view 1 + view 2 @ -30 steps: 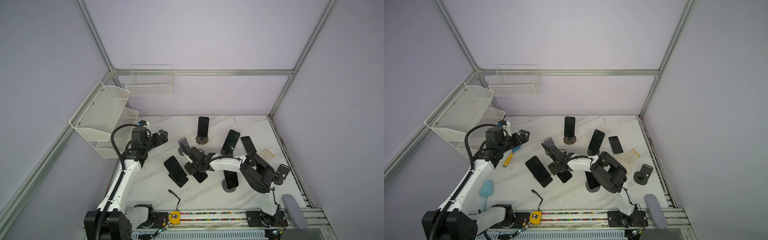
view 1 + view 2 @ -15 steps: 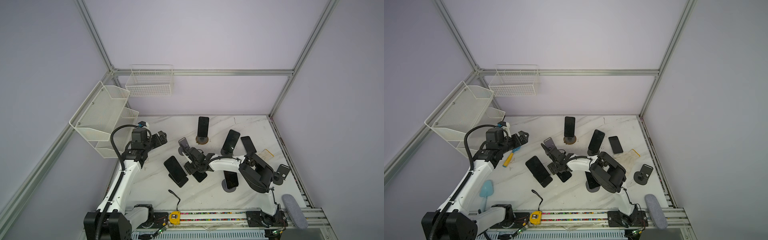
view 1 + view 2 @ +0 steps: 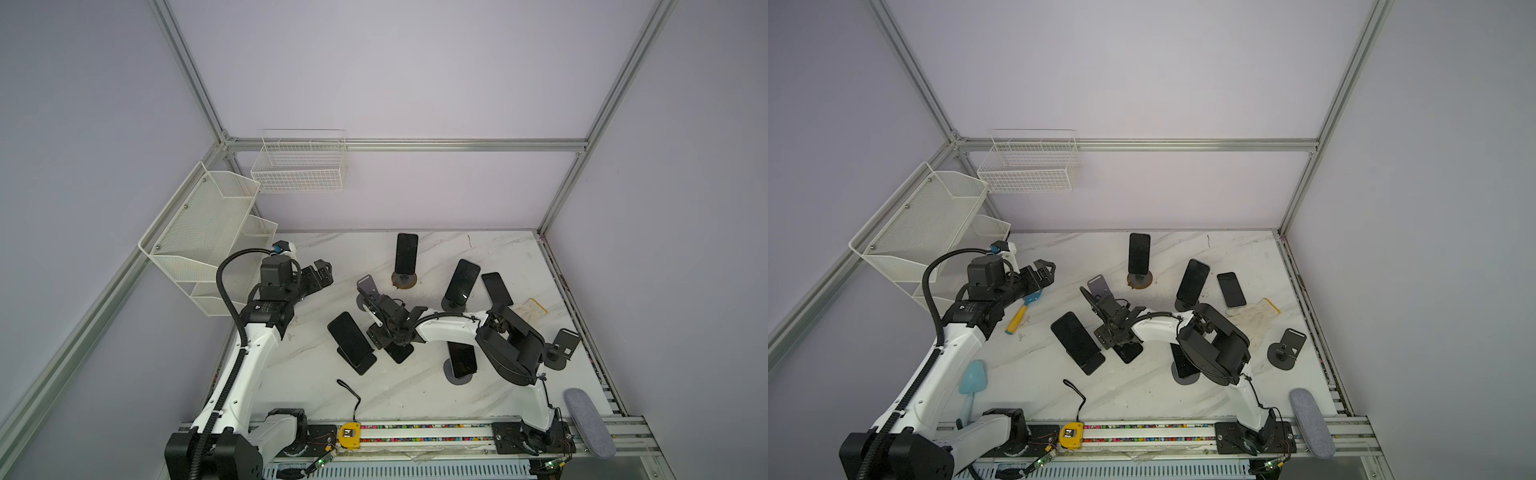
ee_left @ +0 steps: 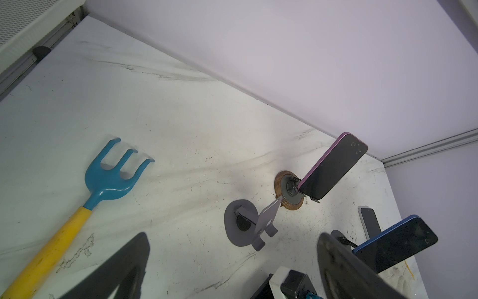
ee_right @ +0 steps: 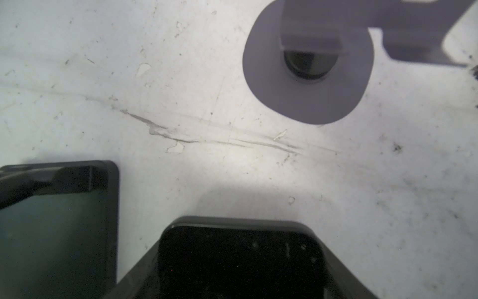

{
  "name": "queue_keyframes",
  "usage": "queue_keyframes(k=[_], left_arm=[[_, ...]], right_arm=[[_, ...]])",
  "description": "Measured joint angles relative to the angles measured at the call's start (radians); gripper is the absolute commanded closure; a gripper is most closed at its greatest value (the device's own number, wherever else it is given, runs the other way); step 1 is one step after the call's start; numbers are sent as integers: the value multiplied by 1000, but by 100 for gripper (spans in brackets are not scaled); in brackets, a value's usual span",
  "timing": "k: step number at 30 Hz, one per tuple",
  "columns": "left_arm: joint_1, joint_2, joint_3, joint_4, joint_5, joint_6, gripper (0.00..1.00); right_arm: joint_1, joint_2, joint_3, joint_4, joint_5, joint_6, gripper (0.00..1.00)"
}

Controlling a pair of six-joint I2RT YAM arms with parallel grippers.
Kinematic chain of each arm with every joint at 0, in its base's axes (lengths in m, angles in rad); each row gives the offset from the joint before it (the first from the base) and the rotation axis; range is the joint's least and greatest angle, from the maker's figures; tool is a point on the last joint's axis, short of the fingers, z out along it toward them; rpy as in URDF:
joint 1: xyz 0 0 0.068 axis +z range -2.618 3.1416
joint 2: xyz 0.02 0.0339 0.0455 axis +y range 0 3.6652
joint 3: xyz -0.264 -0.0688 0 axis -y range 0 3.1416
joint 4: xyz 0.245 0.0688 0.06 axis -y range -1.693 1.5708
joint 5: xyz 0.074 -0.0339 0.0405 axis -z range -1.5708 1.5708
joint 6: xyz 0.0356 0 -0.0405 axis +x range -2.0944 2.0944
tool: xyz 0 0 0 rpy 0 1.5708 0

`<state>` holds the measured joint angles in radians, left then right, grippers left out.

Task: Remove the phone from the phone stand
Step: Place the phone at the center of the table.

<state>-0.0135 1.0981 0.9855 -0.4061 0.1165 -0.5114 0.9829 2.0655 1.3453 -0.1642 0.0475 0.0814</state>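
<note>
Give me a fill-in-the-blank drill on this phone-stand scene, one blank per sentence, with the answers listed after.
1. The right gripper is shut on a ___.
2. The grey stand in front of it is ___.
3. The left gripper has its jaws ___ and holds nothing.
4. The rake lying under the left gripper has a blue head and a ___ handle.

Missing words: phone; empty; open; yellow.
</note>
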Motion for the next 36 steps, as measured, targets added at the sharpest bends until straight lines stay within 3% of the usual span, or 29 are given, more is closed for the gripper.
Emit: queue_keyframes(k=[12,36], left_arm=[[0,-87,0,3,-87,-2,0],[0,-84,0,8,-95,-4,0]], right_arm=[[0,0,0,2,-10,-10,23],[0,0,4,0,-18,-38,19]])
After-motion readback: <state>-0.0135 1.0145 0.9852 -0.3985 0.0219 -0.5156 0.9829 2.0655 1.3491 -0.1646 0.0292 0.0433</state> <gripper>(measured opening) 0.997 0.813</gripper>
